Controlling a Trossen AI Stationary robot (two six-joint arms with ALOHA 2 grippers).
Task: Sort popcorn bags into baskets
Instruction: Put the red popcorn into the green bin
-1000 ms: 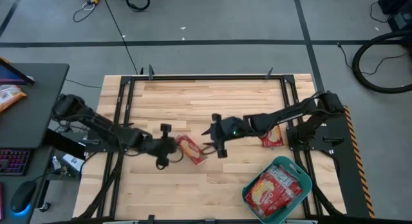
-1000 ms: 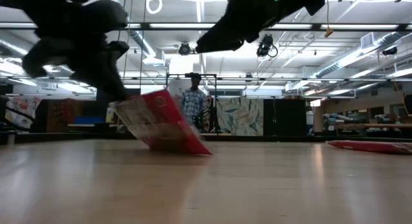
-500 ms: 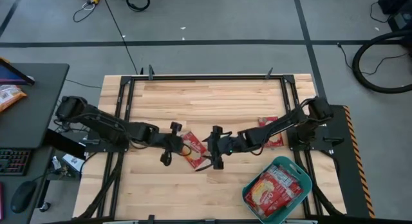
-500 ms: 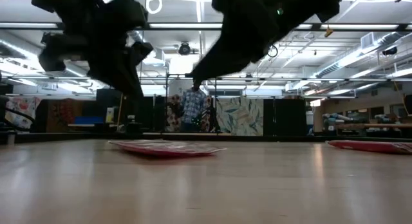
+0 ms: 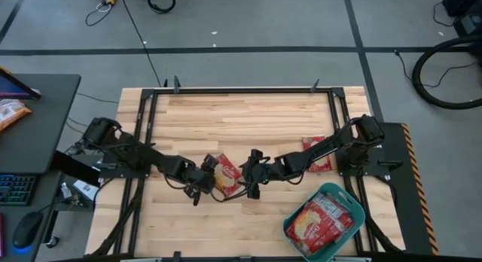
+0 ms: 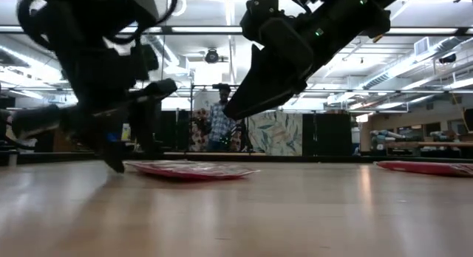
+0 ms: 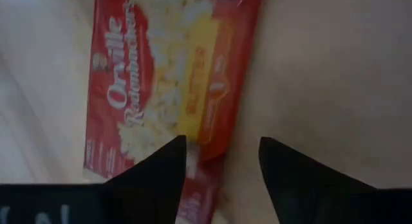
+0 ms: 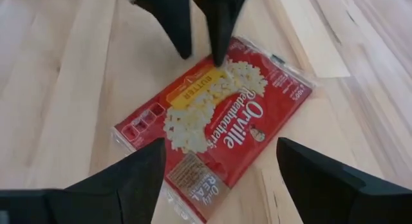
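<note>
A red popcorn bag (image 5: 226, 174) lies flat, picture side up, on the wooden table between both grippers, also seen as bag (image 8: 215, 114) and bag (image 6: 191, 169). My left gripper (image 5: 211, 179) is open and low at the bag's left edge; in its wrist view, gripper (image 7: 222, 153) straddles that edge. My right gripper (image 8: 219, 179) is open and hangs above the bag's right side, clear of it in the low view. A second bag (image 5: 316, 154) lies flat under the right arm. The teal basket (image 5: 361, 213) holds more bags (image 5: 320, 220). My left gripper has one fingertip (image 8: 215, 56) over the bag's long edge (image 7: 212, 130) and the other beside the bag over bare wood. The fingers slant down from the table's left. Whether a fingertip touches the bag, I cannot tell. The bag lies flat on the table.
The basket stands at the table's near right corner. A black frame (image 5: 226, 91) runs along the table's edges. Bare wood lies toward the far edge and near left. A person (image 6: 220, 117) stands in the room beyond the table.
The popcorn bag, held tilted by my left gripper with its lower edge on the table, has come down flat. My left gripper has let go, opened, rolled and sunk beside the bag. My right gripper has come down toward the bag.
</note>
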